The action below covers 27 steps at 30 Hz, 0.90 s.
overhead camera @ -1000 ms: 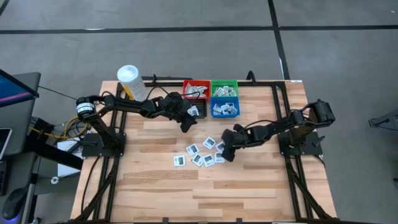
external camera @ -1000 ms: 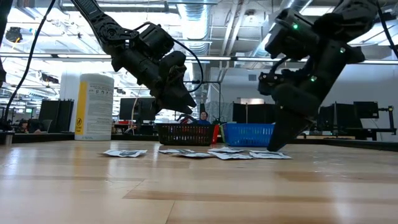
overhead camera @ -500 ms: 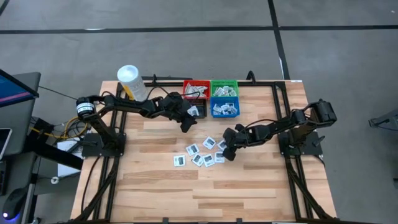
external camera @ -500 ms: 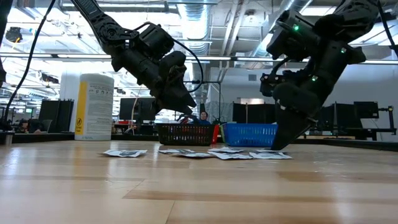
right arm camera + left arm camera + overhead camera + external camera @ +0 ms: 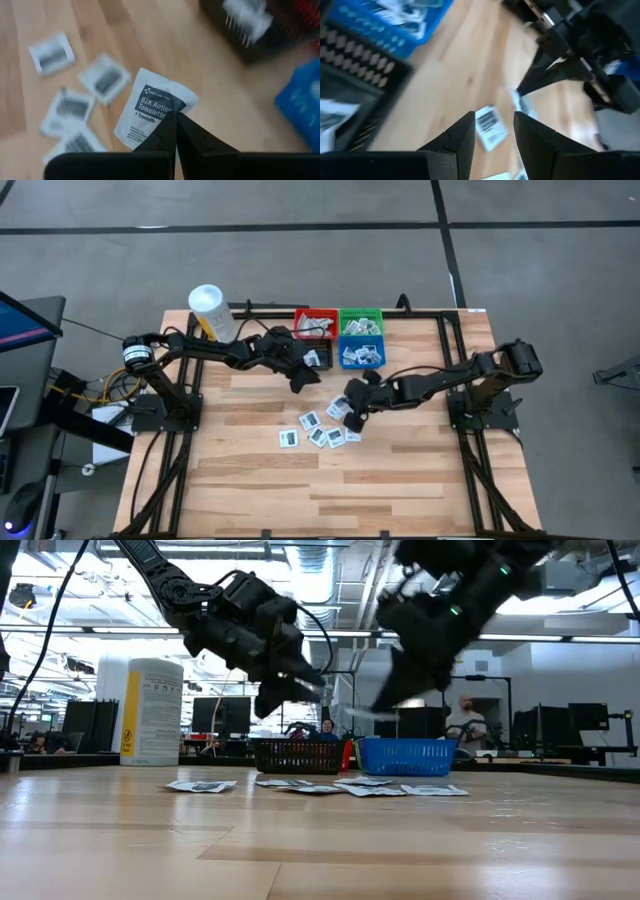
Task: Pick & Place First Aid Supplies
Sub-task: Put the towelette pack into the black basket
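An antiseptic towelette packet (image 5: 152, 107), mid-frame in the high view, hangs pinched by its corner in the right gripper (image 5: 175, 120), so carry it to the left gripper (image 5: 492, 127), which, jaws apart, waits beside the black bin (image 5: 318, 358).

Desk fixtures and the room around them

A pale wooden desk (image 5: 250, 480) with a dark frame stands on a grey floor (image 5: 300, 260) crossed by dark lines. At its far edge a red bin (image 5: 315, 317) and a green bin (image 5: 360, 316) sit side by side, with a black bin (image 5: 318, 357) and a blue bin (image 5: 362, 358) just in front of them. A white tub (image 5: 211, 310) with a yellow label stands upright near the far left corner. Beyond the desk, a person (image 5: 463, 720) is visible among monitors.
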Motion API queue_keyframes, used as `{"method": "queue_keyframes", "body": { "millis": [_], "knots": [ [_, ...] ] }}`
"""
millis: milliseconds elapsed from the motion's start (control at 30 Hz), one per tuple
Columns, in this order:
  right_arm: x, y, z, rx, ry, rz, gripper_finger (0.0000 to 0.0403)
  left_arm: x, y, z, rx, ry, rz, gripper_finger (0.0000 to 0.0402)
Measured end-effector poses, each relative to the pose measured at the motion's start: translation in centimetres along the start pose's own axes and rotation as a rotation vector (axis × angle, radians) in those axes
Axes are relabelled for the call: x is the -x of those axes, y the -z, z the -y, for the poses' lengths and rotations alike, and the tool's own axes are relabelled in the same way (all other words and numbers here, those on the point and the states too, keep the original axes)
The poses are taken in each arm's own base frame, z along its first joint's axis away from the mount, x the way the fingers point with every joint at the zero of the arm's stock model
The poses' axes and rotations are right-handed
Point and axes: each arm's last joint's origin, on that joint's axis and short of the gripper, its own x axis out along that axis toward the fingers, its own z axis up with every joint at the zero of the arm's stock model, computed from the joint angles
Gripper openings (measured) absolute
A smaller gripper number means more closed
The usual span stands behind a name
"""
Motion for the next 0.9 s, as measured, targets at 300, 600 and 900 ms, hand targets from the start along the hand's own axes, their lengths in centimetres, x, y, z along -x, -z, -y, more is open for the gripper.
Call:
{"method": "queue_keyframes", "body": {
  "millis": [300, 600, 900],
  "knots": [
    [1.0, -4.6, 0.2, 0.064, 0.031, 0.127, 0.0000, 0.2, -1.1, 1.1, 0.115, 0.248, 0.028, 0.0136],
    [1.5, -6.1, 0.3, 0.096, 0.049, 0.171, 0.0000, 0.2, -1.3, 1.1, 0.173, 0.265, 0.028, 0.0136],
    [1.7, -5.9, -0.2, 0.107, 0.031, 0.162, 0.0000, 0.2, -1.3, 1.2, 0.167, 0.264, 0.031, 0.0136]
  ]
}}
